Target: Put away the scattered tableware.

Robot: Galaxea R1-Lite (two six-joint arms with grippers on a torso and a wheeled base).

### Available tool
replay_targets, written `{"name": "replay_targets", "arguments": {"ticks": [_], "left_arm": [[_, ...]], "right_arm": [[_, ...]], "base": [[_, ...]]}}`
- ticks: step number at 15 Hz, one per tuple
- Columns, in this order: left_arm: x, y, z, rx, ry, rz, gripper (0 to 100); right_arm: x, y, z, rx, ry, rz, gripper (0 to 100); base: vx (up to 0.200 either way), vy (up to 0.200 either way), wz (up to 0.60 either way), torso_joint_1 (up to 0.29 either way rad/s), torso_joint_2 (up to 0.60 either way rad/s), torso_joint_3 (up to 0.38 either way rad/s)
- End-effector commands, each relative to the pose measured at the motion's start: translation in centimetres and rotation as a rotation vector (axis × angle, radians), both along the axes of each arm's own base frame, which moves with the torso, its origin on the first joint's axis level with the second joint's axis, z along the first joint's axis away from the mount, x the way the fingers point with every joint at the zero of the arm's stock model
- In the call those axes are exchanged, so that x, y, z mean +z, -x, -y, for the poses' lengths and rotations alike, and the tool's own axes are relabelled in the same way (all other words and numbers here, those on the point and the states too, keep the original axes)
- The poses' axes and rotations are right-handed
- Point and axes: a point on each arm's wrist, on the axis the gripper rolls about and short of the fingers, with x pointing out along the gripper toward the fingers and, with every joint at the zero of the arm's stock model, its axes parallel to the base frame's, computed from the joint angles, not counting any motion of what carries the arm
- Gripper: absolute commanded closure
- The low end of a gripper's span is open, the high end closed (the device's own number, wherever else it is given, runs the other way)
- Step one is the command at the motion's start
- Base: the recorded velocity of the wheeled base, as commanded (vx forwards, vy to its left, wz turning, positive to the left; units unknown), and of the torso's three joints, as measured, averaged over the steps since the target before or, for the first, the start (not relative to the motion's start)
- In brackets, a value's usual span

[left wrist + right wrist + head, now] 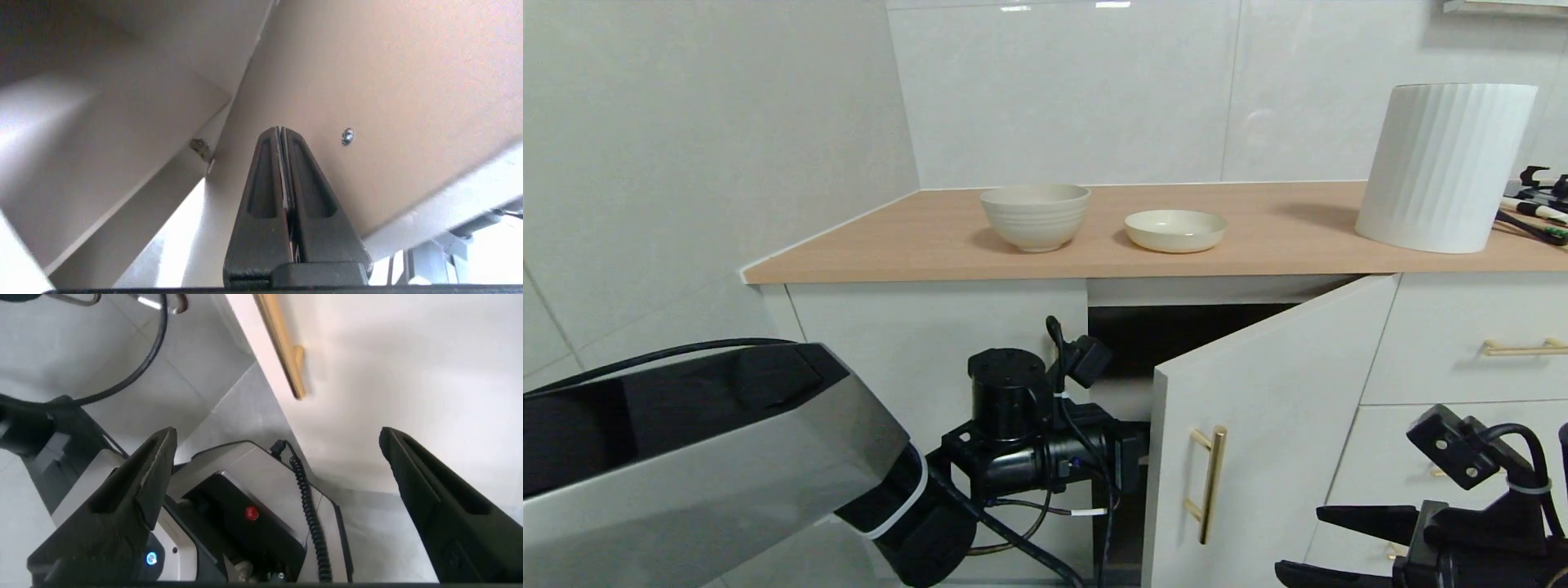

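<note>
The step in hand looks like swinging the cabinet door [1274,408] wide enough for the tableware to go in. The left gripper [280,143] is placed for it: clenched, with nothing between its fingers, and tucked behind the door's free edge. The panel's inner face lies close beyond its tips (whether they touch it I cannot tell). To do this well I would press the flat of the shut fingers against that inner face. The push should sweep outward along the door's arc rather than straight ahead, so the tips do not slip off the edge. It can end once the dark cabinet opening [1176,327] is fully exposed. The left arm runs low and nearly level, forearm pointing into the opening, wrist well below the tabletop [1298,237]. The right gripper [276,441] hangs low on the door's outer side, released and spread wide, holding nothing. The gold bar handle [1211,483] is just ahead of it, toward the left gripper. The bowl [1036,216] and the shallow dish [1176,230] rest side by side, not touching, on the tabletop above and beyond the left gripper. A ribbed white canister [1450,167] stands high above the right gripper.
</note>
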Motion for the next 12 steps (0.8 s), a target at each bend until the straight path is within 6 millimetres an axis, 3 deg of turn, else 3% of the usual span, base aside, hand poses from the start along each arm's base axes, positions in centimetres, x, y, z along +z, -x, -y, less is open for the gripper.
{"name": "replay_targets", "arguments": {"ticks": [1,4,8,12], "left_arm": [[0.1,-0.7,0.6,0.006,0.001,0.002,100],[0.4,-0.9,0.8,0.006,0.001,-0.002,100],[1.4,-1.4,1.1,0.013,0.016,-0.034,100],[1.0,-2.5,2.0,0.014,-0.014,-0.069,100]], "right_arm": [[0.0,0.0,0.0,0.001,-0.002,0.003,0],[0.1,0.1,0.0,0.002,-0.003,0.008,0],[0.1,0.1,0.0,0.002,-0.003,0.007,0],[0.0,0.1,0.0,0.003,0.000,0.004,0]], "base": [[0.000,0.000,0.00,0.000,0.00,0.000],[0.000,0.000,0.00,0.000,0.00,0.000],[-0.200,0.000,0.00,0.005,0.00,0.001],[0.000,0.000,0.00,0.000,0.00,0.000]]}}
